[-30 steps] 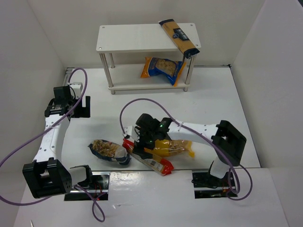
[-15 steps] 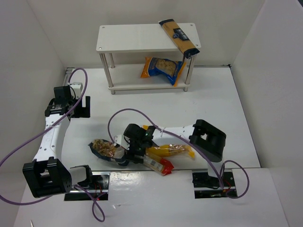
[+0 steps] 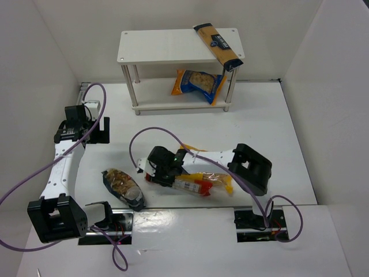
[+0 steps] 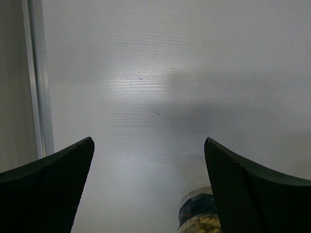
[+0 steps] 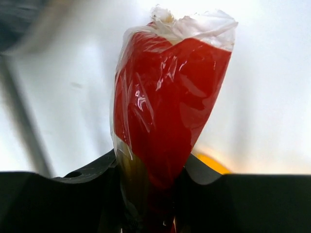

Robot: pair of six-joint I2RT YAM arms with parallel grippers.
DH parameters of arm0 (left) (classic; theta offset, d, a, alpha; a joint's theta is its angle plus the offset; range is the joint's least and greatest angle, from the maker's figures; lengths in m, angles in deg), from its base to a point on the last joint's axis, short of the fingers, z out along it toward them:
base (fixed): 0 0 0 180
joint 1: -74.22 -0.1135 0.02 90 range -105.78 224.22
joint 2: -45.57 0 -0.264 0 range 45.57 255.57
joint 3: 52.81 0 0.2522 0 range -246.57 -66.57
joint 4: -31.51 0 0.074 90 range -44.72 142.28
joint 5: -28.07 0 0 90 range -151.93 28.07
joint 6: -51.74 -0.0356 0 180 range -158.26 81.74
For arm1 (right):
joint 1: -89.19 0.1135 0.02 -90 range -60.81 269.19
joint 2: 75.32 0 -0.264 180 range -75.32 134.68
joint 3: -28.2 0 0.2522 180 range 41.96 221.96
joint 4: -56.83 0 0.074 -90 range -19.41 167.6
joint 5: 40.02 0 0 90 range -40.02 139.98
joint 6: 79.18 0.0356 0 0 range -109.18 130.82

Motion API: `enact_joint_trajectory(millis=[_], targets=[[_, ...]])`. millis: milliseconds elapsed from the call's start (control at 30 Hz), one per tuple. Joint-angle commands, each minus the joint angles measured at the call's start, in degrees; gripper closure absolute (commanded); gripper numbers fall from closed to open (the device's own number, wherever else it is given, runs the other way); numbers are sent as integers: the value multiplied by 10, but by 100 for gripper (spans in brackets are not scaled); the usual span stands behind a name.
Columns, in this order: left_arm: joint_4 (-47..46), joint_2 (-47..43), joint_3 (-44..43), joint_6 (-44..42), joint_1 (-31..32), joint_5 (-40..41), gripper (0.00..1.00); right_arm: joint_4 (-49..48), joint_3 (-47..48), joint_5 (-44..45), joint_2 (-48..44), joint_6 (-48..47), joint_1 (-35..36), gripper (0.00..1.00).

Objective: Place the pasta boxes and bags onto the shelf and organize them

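— White table (image 3: 277, 133), white walls on three sides. Shelf (image 3: 155, 47) stood at the far end. What did it carry?

— Two packs. Tan-and-navy spaghetti pack (image 3: 218, 45) lay slantwise on the top board's right end, its near end poking past the front edge. Blue-orange bag (image 3: 199, 85) lay on the lower board, toward the right.

— And the right gripper (image 5: 148, 167)?

— Its arm lay stretched leftward across the near half of the table. Fingers were pinched onto one end of the long red pack (image 5: 170, 97). Wrist view showed red film squeezed between them, with the crimped clear end sticking out beyond.

— Was that pack off the table?

— Could not be told. From above it ran rightward from the fingers and crossed the yellow bag (image 3: 222, 180), touching it or just over it.

— Left gripper (image 4: 148, 143)?

— Jaws stood wide apart, nothing between them, bare table beyond. Left arm sat folded on its own side, well apart from the shelf.

— Last pack?

— Dark-blue clear bag (image 3: 122, 187) lay on the table near the front edge, left of the right gripper and not touching it. One end of it showed at the bottom of the left wrist view, by the right-hand finger.
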Motion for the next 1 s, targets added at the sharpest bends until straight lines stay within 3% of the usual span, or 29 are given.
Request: enact_joint_trajectory(millis=[0, 400, 567, 833, 967], targets=[[-9, -19, -5, -1, 0, -1, 0, 30, 63, 107, -91, -46, -28, 100], [-9, -24, -5, -1, 0, -1, 0, 19, 100, 306, -159, -136, -22, 100], [-9, -24, -5, -1, 0, -1, 0, -35, 70, 389, -169, -186, -15, 100], [-9, -13, -5, -1, 0, -13, 0, -93, 69, 440, -187, -215, -10, 100], [-9, -6, -5, -1, 0, -13, 0, -164, 18, 509, -182, -293, -5, 100]])
